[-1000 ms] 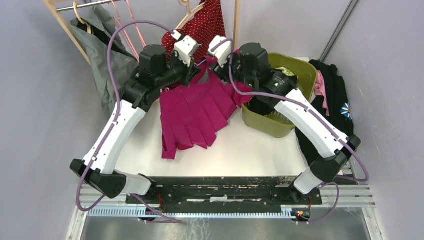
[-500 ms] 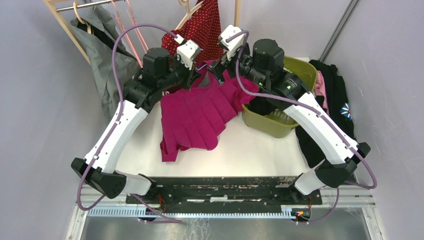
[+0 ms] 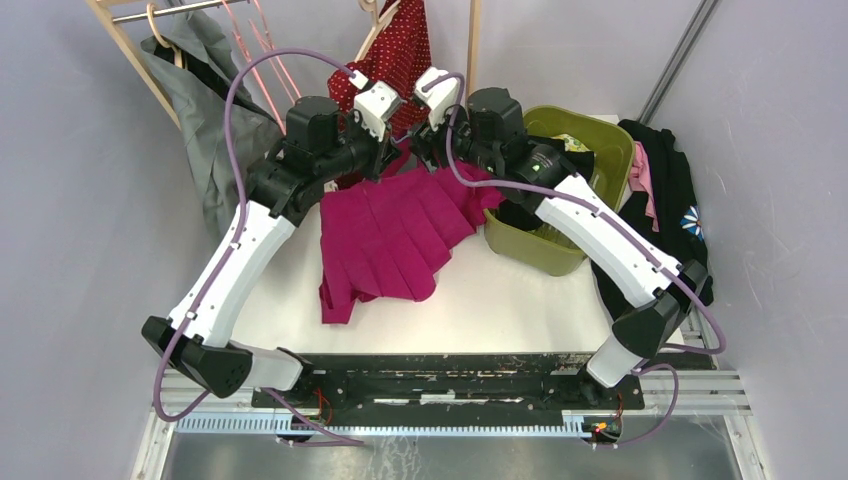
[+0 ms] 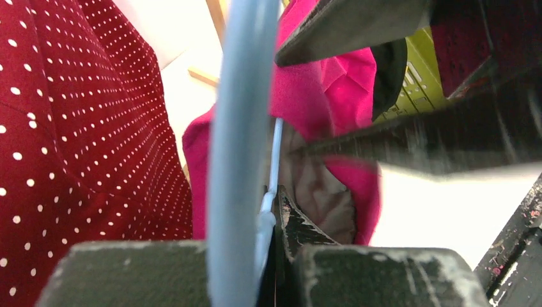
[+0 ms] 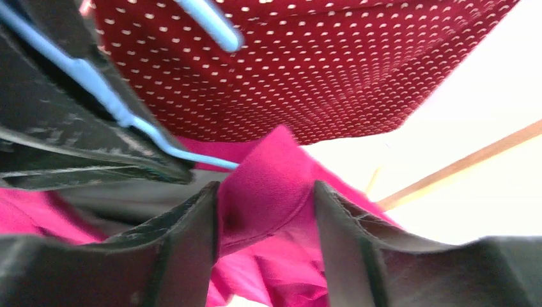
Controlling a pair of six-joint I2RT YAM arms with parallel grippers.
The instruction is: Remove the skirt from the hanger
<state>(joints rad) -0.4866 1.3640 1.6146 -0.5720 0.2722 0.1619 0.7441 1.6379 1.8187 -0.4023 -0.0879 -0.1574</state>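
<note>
Up at the back of the white counter (image 3: 500, 290), the two arms meet nose to nose beneath a dark red, white-dotted garment (image 3: 405, 55) that hangs from a wooden clothes rack (image 3: 472, 40). The magenta pleated skirt (image 3: 385, 235) has its waist end lifted between the two wrists. The rest of it slopes down and spreads over the counter, with the hem lying toward the near edge.

The left gripper (image 4: 278, 256) is clenched on the thin, pale blue plastic hanger (image 4: 238, 160). In the left wrist view the hanger's wire is pinched where the two dark fingers (image 4: 371, 275) meet, and a thicker, blurred blue bar of it runs straight up the picture. Magenta cloth bunches just behind it.

The right gripper (image 5: 265, 188) is about half open. Its fingers (image 5: 185, 249) stand on either side of a raised fold of the skirt's top edge, and the cloth fills the gap and touches both inner faces. In the right wrist view the blue wire passes just beside this fold and runs into the left gripper's dark fingers.

An olive-green plastic tub (image 3: 600, 140) stands on the counter to the right of the skirt, and the skirt's right corner reaches its rim. A grey garment (image 3: 215, 110) hangs at the far left of the rack. A heap of black clothing (image 3: 672, 190) lies beyond the tub on the right.
</note>
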